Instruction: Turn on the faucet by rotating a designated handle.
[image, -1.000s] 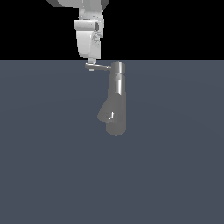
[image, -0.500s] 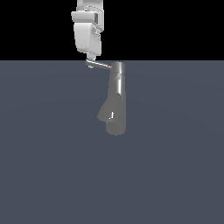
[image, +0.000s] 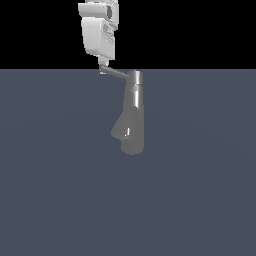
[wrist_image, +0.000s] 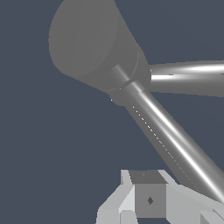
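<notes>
I see a big flat grey-blue worktop (image: 55, 190) that fills most of the exterior view. The faucet (image: 133, 120) stands on it near the middle, a grey metal post with a fat slanted spout low down on the exterior view's left side. On its top sits a round cap (image: 135, 77).

My white robot arm (image: 98, 30) hangs down from above, to the exterior view's left of the faucet.

The handle (image: 118, 73) is a thin grey rod. It sticks out from the cap toward the exterior view's left and tilts up a little at its far end. In the wrist view the rod (wrist_image: 175, 140) looks long and shiny.

The gripper (image: 103, 68) is right at the far tip of the handle and seems to touch it. I cannot tell if it is wide or pinched in.
</notes>
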